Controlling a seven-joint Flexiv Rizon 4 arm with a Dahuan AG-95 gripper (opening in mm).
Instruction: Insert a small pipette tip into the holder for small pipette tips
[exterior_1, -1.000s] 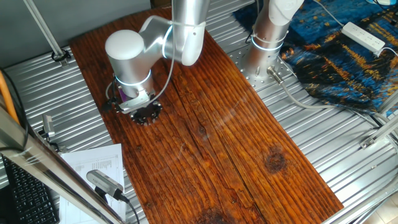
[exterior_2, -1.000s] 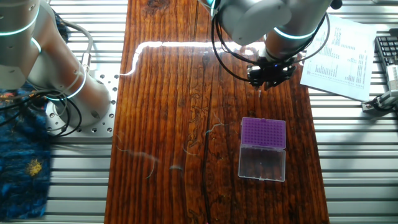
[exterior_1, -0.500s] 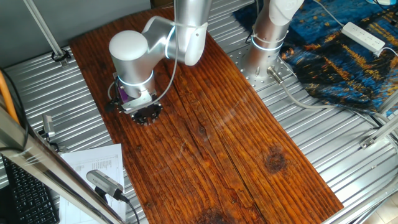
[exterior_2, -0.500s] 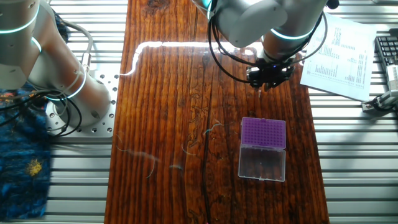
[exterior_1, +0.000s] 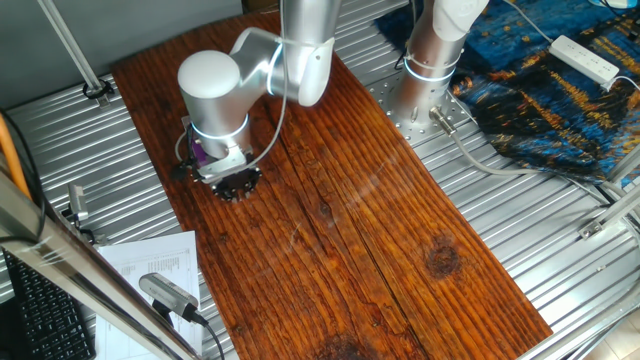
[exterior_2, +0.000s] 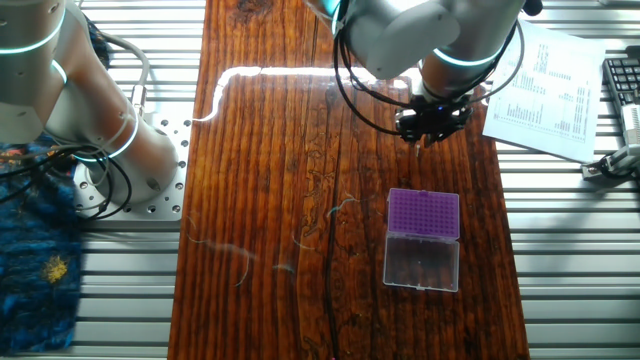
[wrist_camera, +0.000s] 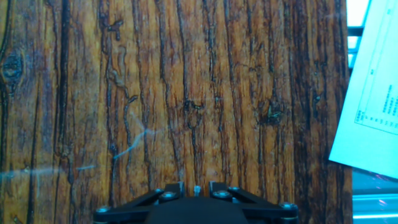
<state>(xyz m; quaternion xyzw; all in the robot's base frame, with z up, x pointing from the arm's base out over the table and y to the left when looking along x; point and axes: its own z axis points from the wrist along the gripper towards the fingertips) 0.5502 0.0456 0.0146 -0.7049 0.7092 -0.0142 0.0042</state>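
While the claw (wrist_camera: 196, 186) pinches the small pipette tip (wrist_camera: 196, 188), purple holder (exterior_2: 423, 213) near, apart

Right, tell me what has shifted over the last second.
The hand barely moved in the other fixed view, staying above the bare wood beyond the clear plastic box with the purple rack. The box and the printed paper sheet did not move.

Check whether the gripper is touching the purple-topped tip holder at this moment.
Apart. In the other fixed view the gripper sits over bare wood, with a clear strip of board between it and the holder.
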